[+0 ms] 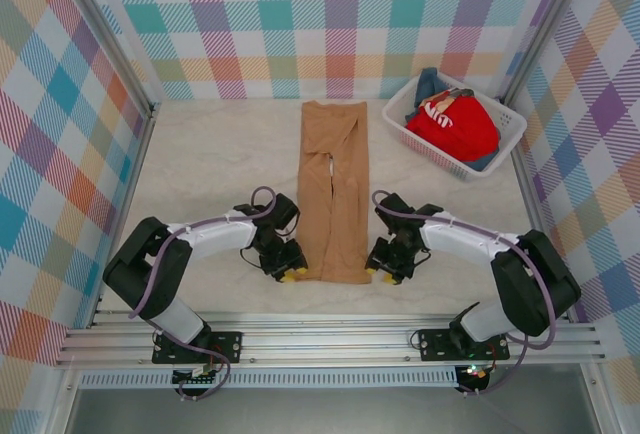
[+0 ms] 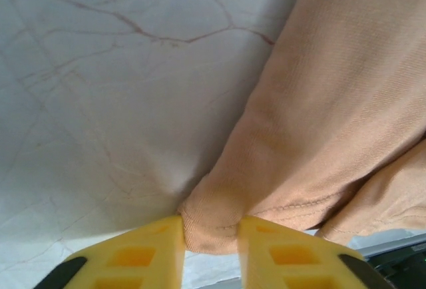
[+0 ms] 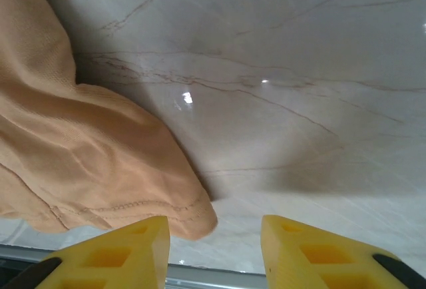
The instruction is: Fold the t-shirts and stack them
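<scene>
Lifting now would likely skew the fold, because neither side is secured yet. In the left wrist view the left gripper [image 2: 210,236] is closing on a near corner of the tan t-shirt [image 2: 333,102], with hem cloth bunched between its yellow fingers [image 2: 136,256]. The bite will be small and close to the edge, so I judge it could slip out under tension. The right gripper [image 3: 213,228] stands released, jaws apart, grasping nothing. The shirt's other near corner lies just beside the finger [image 3: 116,256] at the lower left of that frame, barely reaching into the gap. Closing there may catch only a sliver, or nudge the cloth aside. Either pinch might also take just the top layer, letting the strip open up.

From above, the tan t-shirt [image 1: 335,194] lies as a narrow strip down the centre of the frame, both grippers at its lower end. The red t-shirt [image 1: 455,126] and the blue t-shirt [image 1: 428,84] sit in the white basket [image 1: 508,134] at the upper right. The tabletop [image 1: 210,164] is pale, marble-patterned and glossy, so cloth should slide easily. Pastel plaid walls [image 1: 320,24] enclose it, with metal rails [image 1: 330,349] along the bottom.
</scene>
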Action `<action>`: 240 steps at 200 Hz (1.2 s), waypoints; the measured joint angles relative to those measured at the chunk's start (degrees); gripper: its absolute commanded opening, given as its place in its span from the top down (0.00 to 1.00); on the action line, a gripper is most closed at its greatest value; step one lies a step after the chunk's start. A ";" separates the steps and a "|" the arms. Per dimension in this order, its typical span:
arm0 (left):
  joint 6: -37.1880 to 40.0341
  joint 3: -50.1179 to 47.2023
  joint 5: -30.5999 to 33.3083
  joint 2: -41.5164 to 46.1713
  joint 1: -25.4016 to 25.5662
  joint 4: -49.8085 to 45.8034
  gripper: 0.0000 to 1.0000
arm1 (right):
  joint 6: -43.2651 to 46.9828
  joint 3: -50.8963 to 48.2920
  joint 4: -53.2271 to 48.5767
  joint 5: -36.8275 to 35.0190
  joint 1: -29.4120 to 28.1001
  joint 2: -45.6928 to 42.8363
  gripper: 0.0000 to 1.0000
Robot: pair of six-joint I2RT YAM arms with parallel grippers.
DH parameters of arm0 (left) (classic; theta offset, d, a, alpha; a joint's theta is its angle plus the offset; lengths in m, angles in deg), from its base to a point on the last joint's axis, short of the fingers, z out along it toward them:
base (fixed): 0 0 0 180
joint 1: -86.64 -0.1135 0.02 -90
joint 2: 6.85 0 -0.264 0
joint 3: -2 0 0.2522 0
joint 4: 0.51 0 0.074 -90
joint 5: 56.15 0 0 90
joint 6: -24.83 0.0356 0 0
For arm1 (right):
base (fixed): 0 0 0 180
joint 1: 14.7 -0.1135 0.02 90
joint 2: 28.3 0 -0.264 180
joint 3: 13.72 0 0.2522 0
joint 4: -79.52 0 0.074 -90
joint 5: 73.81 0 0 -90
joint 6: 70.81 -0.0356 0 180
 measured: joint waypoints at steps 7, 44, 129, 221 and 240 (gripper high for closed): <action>-0.17 0.00 0.02 -0.13 0.17 0.35 0.84 | -0.22 0.00 0.59 0.04 -0.37 0.79 0.61; -0.55 0.02 0.15 -0.20 0.37 1.11 0.95 | -1.75 0.94 0.50 -0.04 -1.64 4.35 0.65; -0.39 0.07 0.11 -0.17 0.37 1.36 1.00 | -4.33 3.61 3.52 -0.07 -2.73 5.75 0.75; 1.46 -0.68 -0.26 3.54 0.46 -0.24 1.00 | -6.12 2.60 2.82 -1.11 -3.37 2.82 1.00; 2.23 -2.40 -1.09 5.09 1.27 -0.81 1.00 | -4.98 2.25 1.03 -0.48 -4.81 1.73 1.00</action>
